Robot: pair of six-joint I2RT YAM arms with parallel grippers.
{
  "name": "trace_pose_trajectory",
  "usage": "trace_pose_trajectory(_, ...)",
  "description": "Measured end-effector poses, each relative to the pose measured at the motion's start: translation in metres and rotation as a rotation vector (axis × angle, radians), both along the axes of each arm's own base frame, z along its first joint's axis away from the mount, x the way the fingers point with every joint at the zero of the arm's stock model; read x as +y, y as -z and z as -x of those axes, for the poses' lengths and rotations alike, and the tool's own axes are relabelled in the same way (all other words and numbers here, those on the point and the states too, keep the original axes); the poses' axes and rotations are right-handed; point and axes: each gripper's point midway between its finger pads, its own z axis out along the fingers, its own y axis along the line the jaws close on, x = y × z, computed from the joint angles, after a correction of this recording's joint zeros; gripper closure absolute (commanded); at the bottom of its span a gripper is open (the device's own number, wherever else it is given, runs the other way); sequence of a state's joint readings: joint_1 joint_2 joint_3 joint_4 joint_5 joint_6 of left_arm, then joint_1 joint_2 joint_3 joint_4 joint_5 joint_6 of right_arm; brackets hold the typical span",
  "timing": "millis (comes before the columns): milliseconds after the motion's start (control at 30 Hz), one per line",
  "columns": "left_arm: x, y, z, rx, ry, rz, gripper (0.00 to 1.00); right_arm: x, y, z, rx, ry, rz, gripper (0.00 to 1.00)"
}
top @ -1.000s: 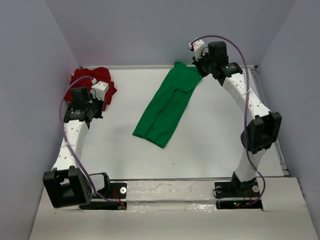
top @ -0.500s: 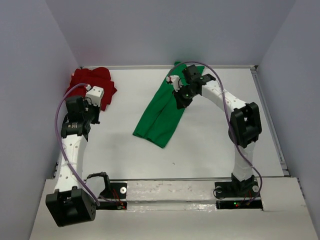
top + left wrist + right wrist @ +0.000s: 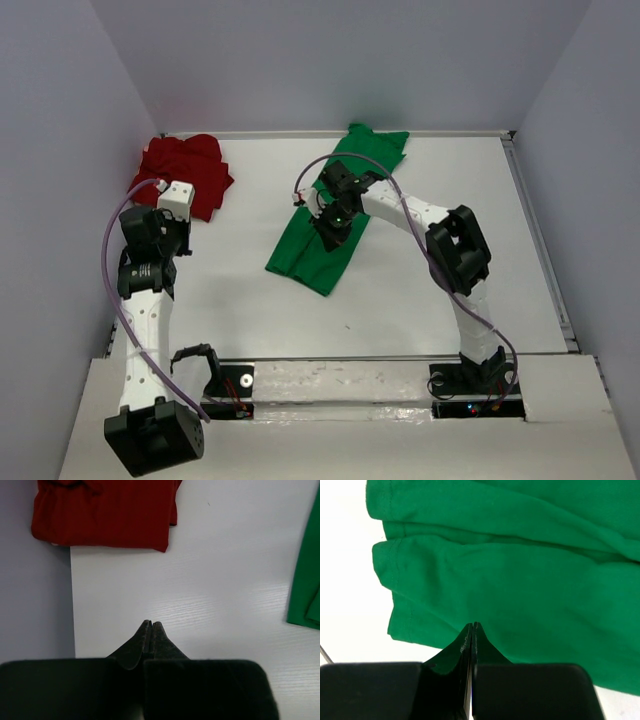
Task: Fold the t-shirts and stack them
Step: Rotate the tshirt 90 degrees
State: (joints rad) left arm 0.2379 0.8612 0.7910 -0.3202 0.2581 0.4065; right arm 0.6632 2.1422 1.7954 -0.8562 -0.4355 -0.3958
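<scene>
First t-shirt (image 3: 183, 172) far left on table (image 3: 250, 290); second t-shirt (image 3: 308, 248) mid-table

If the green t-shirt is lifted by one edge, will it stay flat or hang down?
Probably hang: the green t-shirt shows soft folds and overlapping layers, so it would likely drape from the lifted point. It looks thin, lying flat on the table, so a push would likely bunch it rather than slide it whole.

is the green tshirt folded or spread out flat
Folded: the bright green cloth t-shirt lies as a long narrow strip, with overlapping layers showing in the right wrist view.
</scene>
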Motion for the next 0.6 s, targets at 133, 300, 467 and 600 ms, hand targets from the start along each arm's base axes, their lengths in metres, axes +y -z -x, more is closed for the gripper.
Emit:
trace_pose_trajectory(133, 0.001, 0.001, 0.001, -0.004, -0.005, 0.003, 1.0, 0.003, 0.014, 0.005, 0.019, -0.012, 0.023, 1.0)
trace_pose_trajectory(300, 0.003, 0.001, 0.001, -0.006, -0.011, 0.005, 1.0, 0.003, 0.035, 0.007, 0.047, -0.015, 0.056, 1.0)
trace_pose_trajectory(467, 0.003, 0.001, 0.001, -0.007, -0.011, 0.006, 1.0, 0.004, 0.046, 0.007, 0.058, -0.016, 0.062, 1.0)
trace_pose_trajectory(600, 0.003, 0.001, 0.001, -0.008, -0.013, 0.008, 1.0, 0.004, 0.048, 0.007, 0.048, -0.017, 0.052, 1.0)
